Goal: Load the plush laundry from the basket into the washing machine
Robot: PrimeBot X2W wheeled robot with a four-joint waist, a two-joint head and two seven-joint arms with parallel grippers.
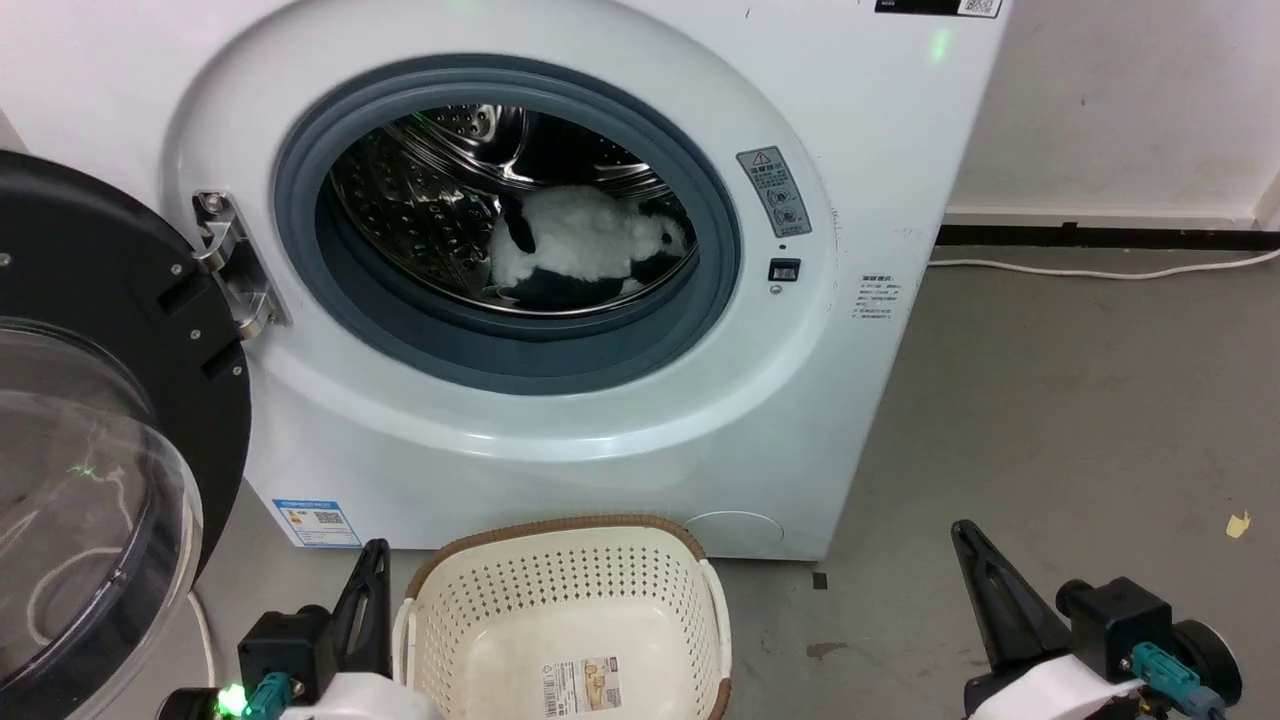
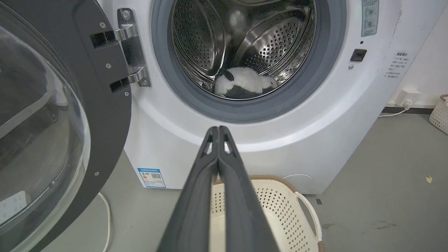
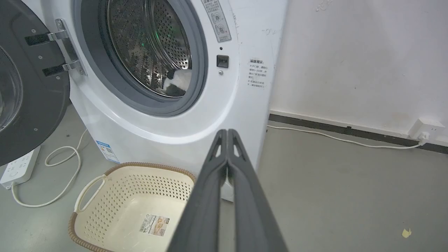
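Grey floor (image 1: 1050, 420) before white wall (image 1: 1120, 100). Plush laundry (image 1: 585, 245) lies inside drum (image 1: 420, 200) of washing machine (image 1: 850, 400). Basket (image 1: 560, 610) near, holds just sticker (image 1: 582, 686). Left gripper (image 2: 218, 130), right gripper (image 3: 227, 132): both pinched together, nothing held. Loading looks done; door (image 1: 100, 400) open.

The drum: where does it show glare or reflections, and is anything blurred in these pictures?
Head view: bright glints on the drum, and the panda looks slightly soft. Left wrist view: a pale, blurred reflection sits high in the steel. Right wrist view: green spots of light are mirrored in the drum.
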